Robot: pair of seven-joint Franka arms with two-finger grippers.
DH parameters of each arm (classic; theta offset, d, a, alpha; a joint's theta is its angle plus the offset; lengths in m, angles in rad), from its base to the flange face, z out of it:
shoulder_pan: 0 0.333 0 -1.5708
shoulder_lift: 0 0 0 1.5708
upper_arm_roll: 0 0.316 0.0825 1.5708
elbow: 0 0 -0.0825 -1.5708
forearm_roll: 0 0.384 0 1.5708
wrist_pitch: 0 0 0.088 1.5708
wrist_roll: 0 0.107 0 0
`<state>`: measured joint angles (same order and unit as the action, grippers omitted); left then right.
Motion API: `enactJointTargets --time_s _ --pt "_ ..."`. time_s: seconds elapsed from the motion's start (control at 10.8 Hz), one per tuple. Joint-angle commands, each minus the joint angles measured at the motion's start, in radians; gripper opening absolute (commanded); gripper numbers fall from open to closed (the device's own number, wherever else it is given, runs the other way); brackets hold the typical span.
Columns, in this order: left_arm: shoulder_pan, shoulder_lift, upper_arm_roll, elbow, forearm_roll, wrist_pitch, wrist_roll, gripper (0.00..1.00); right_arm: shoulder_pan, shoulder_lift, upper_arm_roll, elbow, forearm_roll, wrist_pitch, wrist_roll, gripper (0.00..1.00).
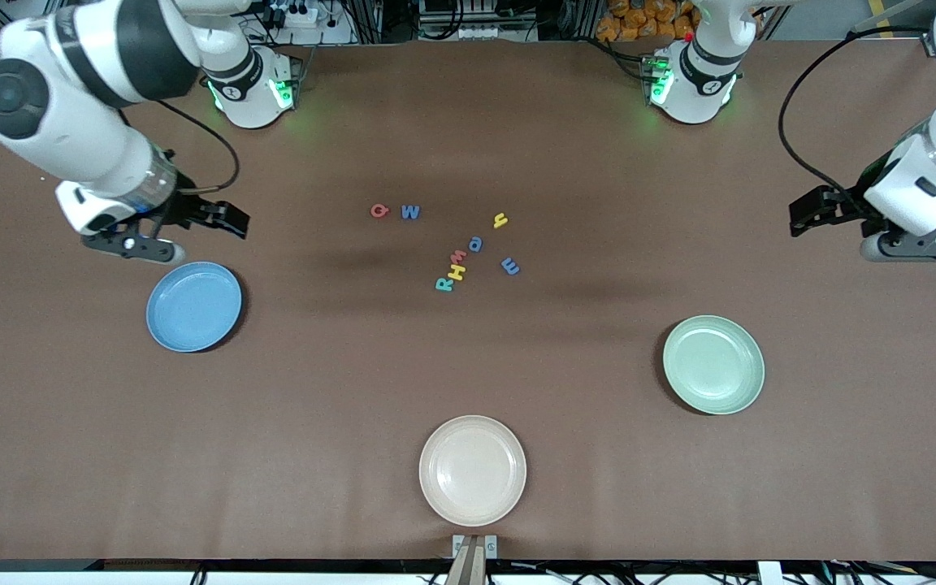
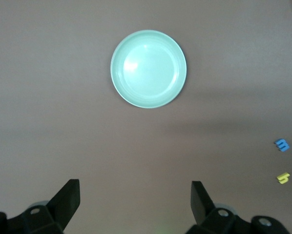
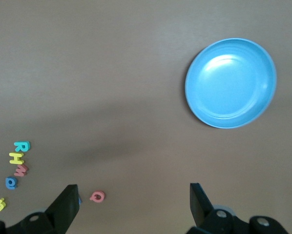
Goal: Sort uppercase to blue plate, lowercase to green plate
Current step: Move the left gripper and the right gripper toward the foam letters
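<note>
The uppercase letters lie mid-table: red Q (image 1: 379, 211) beside blue W (image 1: 410, 212), with yellow H (image 1: 457, 272) and teal R (image 1: 443, 283) nearer the front camera. The lowercase letters lie around them: yellow y (image 1: 500, 219), blue a (image 1: 475, 244), red m (image 1: 458, 257), blue m (image 1: 510, 266). The blue plate (image 1: 194, 306) is bare at the right arm's end, the green plate (image 1: 713, 364) bare at the left arm's end. My right gripper (image 1: 228, 218) hangs open above the table by the blue plate (image 3: 230, 83). My left gripper (image 1: 813, 211) hangs open, with the green plate (image 2: 148, 68) ahead of it.
A cream plate (image 1: 473, 470) sits near the table's front edge, nearer the front camera than the letters. Both arm bases stand along the edge farthest from that camera. Brown tabletop separates the letters from each plate.
</note>
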<state>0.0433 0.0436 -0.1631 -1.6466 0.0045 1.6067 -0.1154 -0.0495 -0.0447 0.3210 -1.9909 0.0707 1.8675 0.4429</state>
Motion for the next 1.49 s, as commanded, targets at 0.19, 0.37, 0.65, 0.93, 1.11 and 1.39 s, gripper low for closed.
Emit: enactJointTargets --time_s 0.19,0.37,0.65,0.93,1.11,1.39 --pt "-0.013 0.014 -0.096 -0.093 -0.05 0.108 -0.249 1.0 -0.01 -0.023 0.081 -0.224 0.041 0.281 0.071 1.0" --pt "-0.014 0.056 -0.16 -0.093 -0.05 0.137 -0.389 1.0 -0.009 -0.012 0.148 -0.31 0.046 0.417 0.143 1.0" --pt "-0.016 0.137 -0.286 -0.119 -0.049 0.217 -0.617 1.0 -0.007 0.077 0.233 -0.403 0.046 0.608 0.233 1.0" --pt "-0.091 0.165 -0.326 -0.209 -0.032 0.387 -0.794 1.0 -0.001 0.134 0.294 -0.472 0.044 0.734 0.322 1.0" --pt "-0.147 0.208 -0.326 -0.21 0.017 0.421 -0.881 1.0 0.0 0.189 0.303 -0.493 0.044 0.781 0.329 1.0" --pt "-0.227 0.317 -0.323 -0.213 0.051 0.524 -0.99 1.0 0.016 0.256 0.305 -0.514 0.034 0.848 0.329 1.0"
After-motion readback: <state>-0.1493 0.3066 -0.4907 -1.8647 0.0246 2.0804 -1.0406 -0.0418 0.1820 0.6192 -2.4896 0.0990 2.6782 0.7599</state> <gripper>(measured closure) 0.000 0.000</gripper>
